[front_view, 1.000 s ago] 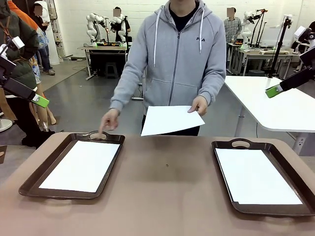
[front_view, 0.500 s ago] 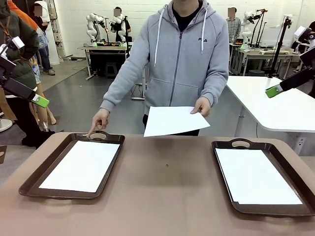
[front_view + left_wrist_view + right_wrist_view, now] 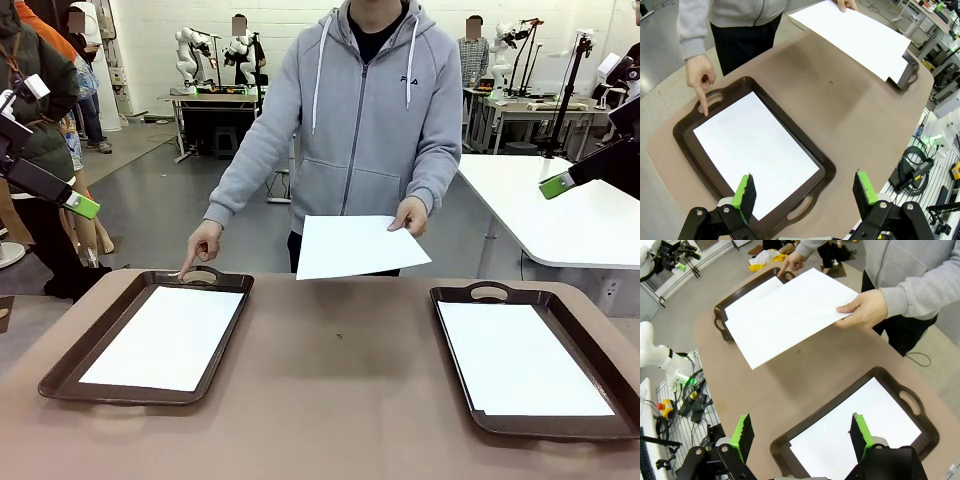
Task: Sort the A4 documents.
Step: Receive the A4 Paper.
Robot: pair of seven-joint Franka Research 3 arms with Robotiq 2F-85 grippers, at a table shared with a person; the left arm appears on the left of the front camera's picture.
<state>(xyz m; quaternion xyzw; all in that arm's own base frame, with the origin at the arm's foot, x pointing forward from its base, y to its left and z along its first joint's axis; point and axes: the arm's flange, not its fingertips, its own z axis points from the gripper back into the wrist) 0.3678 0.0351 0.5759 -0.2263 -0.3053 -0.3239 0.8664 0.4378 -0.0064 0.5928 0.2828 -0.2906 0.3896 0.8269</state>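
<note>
Three A4 documents and two dark brown trays are in view, with two grippers and one person at the table.

The left gripper (image 3: 805, 192) hangs above the near end of the left tray (image 3: 65, 362), its green-padded fingers spread wide with nothing between them. The right gripper (image 3: 802, 435) hangs above the right tray (image 3: 458, 352), equally wide open and holding nothing.

One sheet (image 3: 166, 336) lies flat inside the left tray, and a second sheet (image 3: 520, 358) lies flat inside the right tray. The third sheet (image 3: 358, 246) is held in the air over the far part of the table, between the two trays, gripped at one corner by the person's hand (image 3: 410, 214). The person's other hand (image 3: 201, 245) points down with its index finger at the left tray's far handle (image 3: 199, 274).

The table (image 3: 340, 400) has a brown top with rounded corners. Beyond the person lie a grey floor, a white table behind the right tray, and further work tables against a white wall.
</note>
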